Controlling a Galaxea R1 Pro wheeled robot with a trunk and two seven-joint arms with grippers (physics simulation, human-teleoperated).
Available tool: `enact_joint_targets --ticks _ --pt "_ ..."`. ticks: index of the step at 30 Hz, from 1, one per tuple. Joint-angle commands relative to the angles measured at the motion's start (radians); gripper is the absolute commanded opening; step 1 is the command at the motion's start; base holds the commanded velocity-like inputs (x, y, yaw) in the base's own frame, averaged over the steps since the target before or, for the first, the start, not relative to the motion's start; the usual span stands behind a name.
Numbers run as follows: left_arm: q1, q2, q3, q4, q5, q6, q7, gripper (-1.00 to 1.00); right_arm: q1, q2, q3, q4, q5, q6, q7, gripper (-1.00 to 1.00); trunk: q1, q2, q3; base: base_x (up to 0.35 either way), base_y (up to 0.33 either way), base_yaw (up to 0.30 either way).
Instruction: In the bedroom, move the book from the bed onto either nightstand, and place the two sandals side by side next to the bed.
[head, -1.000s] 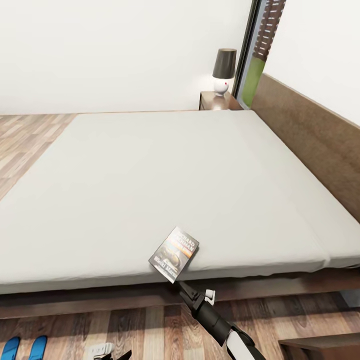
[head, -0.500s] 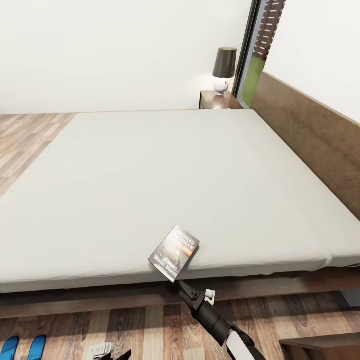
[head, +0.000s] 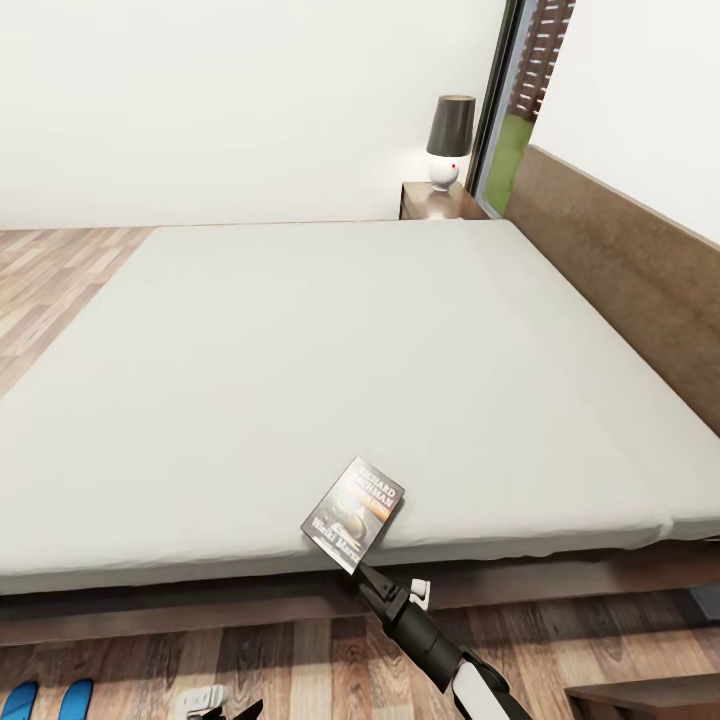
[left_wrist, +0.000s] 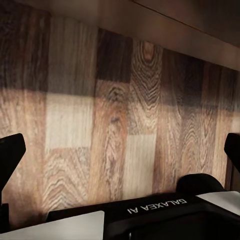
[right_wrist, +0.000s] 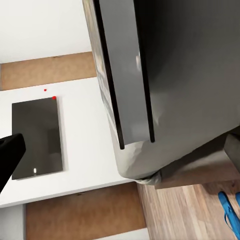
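Bed (head: 300, 370): the largest thing, low, dark wood frame, plain pale mattress. Everything below is placed against it.

Headboard (head: 620, 290): runs along the bed's right side in the head view.

Nightstand (head: 432, 203): dark wood, at the bed's far corner beside the headboard, well apart from the robot. A lamp (head: 448, 140) with a dark shade stands on it.

Floor (head: 280, 655): wood planks in front of the bed's near rail. The left wrist view looks at the same planks.

Right arm: rises from the floor side toward the bed's near edge. Right gripper (head: 366, 572) sits just under the book's lower corner, fingers spread wide, not yet gripping it.

Book (head: 353, 512): thick and stiff, dark cover with white lettering, at the bed's near edge, lying flat on the mattress with its lower corner past the edge. In the right wrist view it looms close as a dark slab (right_wrist: 165, 75).

Sandals (head: 45, 700): two bright blue, on the floor in front of the bed, off toward its foot end.

Left gripper (left_wrist: 120, 165): fingers spread wide, empty, over floor by the bed's rail.

Handling judgement: the book is thick and stiff and won't readily bend; a corner hold lets it swing. A grip deeper along the spine should carry it steadier. Glossy cover, may slip.
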Motion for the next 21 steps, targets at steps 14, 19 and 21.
enact_joint_targets --ticks 14,19,21 --pt "0.000 0.000 0.001 0.000 0.009 0.008 -0.004 1.00 0.000 0.000 0.002 0.000 -0.010 0.009 0.000 1.00 0.000 0.000 -0.001 0.041 0.053 0.000" --pt "0.000 0.000 0.001 0.000 0.009 0.008 -0.004 1.00 0.000 0.000 0.002 0.000 -0.010 0.009 0.000 1.00 0.000 0.000 -0.001 0.003 0.004 0.000" --pt "0.000 0.000 0.001 0.000 0.009 0.008 -0.005 1.00 0.000 0.000 0.002 0.000 -0.010 0.009 0.000 1.00 0.000 0.000 -0.001 0.000 0.000 0.000"
